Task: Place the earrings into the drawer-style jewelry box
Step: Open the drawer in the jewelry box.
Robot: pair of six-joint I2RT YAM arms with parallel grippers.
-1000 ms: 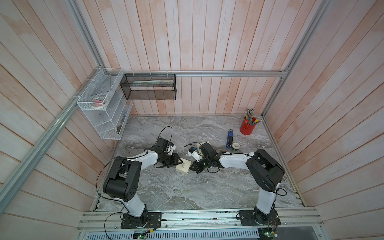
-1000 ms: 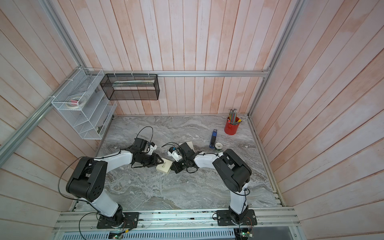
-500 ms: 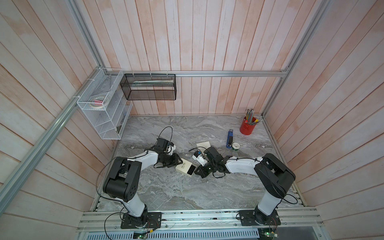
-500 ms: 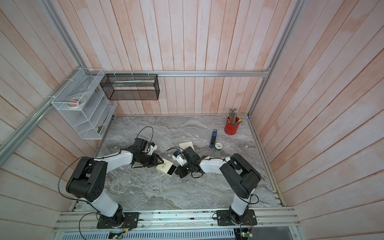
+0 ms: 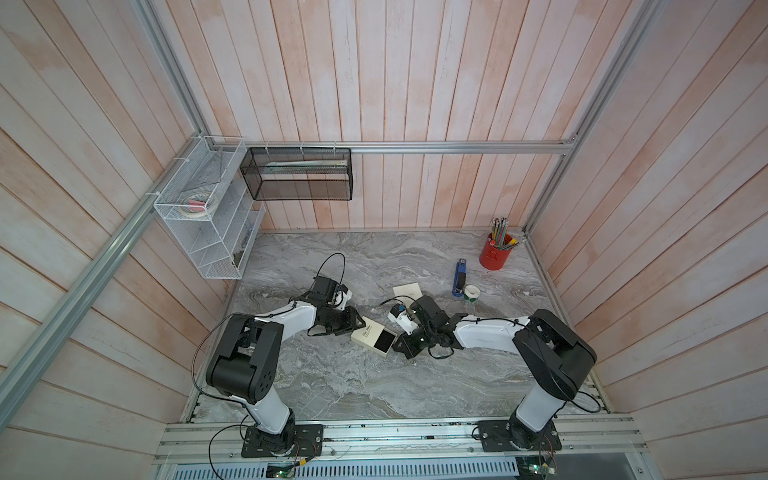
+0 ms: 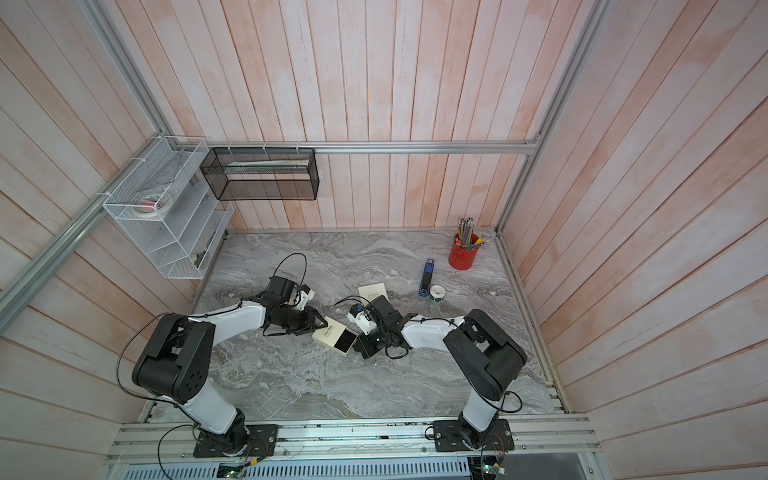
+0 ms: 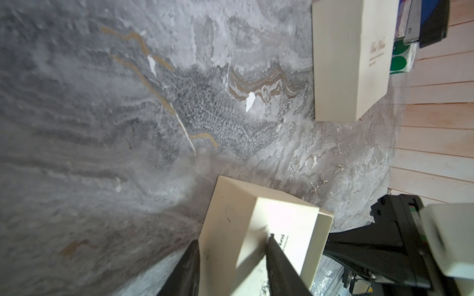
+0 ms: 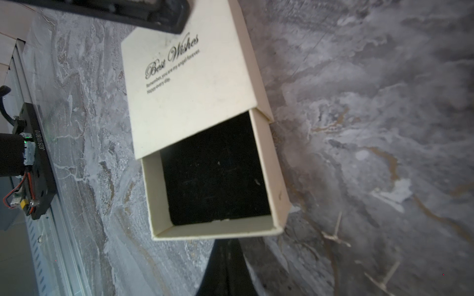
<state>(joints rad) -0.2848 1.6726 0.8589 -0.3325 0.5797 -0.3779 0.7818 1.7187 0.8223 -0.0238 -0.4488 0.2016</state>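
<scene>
One drawer-style jewelry box [image 5: 374, 338] at table centre: cream sleeve [image 8: 189, 84], drawer [image 8: 218, 229] partly out toward 4 o'clock. Black lining is bare, no earrings inside.

Left gripper [image 7: 232, 241], at 10 o'clock of the box, clamps the sleeve on both sides, likely to anchor it so only the drawer slides. Right gripper [image 8: 225, 246], at 4 o'clock, has jaws closed, tip against the drawer's front wall. Whether it pinches a pull tab is hidden.

Earrings not surely found. Pale stick-like bits [image 7: 339, 167] on the marble table [image 5: 332, 386] near the box may be them, too small to tell.

Sleeve print: "Best Wishes", then "Remember, you are my angel forever. Happy every day."

Second cream box [image 5: 405, 289] at 1 o'clock, gold script unreadable. Blue stapler [image 5: 459, 282] and green sticker roll [image 5: 471, 293] at 2 o'clock, red pencil cup [image 5: 496, 255] beyond.
</scene>
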